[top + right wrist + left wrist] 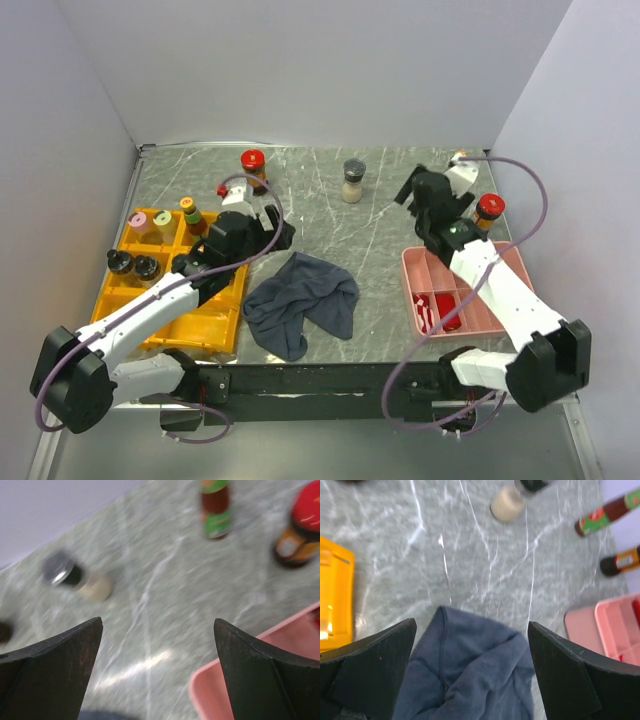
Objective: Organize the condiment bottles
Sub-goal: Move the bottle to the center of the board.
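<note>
Several bottles [146, 267] stand in the yellow tray [212, 320]; the rest stand loose on the worktop [380, 250]. The left claw [472, 625] and right claw [158, 621] both gape wide, holding nothing. A fresh pickup seems due: the grey-capped jar [352, 181], upright mid-worktop, needs a reach and a grip around its body.

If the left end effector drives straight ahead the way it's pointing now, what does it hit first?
Most likely the bare tabletop past the dark blue cloth, lying straight ahead of the left end effector in its wrist view. Beyond it a spice jar. Depth is unclear, so not certain.
</note>
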Available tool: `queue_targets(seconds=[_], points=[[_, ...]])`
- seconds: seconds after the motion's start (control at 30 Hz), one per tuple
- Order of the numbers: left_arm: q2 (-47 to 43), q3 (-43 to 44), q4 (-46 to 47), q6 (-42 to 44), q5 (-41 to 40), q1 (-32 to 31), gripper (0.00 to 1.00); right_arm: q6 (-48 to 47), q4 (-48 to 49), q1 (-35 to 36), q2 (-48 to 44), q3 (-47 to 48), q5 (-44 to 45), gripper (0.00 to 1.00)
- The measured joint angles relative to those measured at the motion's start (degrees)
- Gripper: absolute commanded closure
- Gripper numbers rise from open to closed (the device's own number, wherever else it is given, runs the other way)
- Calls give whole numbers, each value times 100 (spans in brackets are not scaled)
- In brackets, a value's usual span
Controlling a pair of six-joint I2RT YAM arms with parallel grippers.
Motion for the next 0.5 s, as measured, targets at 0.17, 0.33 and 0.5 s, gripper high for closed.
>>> queue_targets(seconds=[0.17,0.33,0.5], points=[[-26,-258,101,286,-136,-516,1,-146,-254,-922,551,367,459,0],[-168,-291,249,704,-785,-1436,1,-199,-439,-1864,977,374,501,0],[-173,-356,280,905,-1311,-1534,0,-243,-420,-2457,1257,374,398,0]])
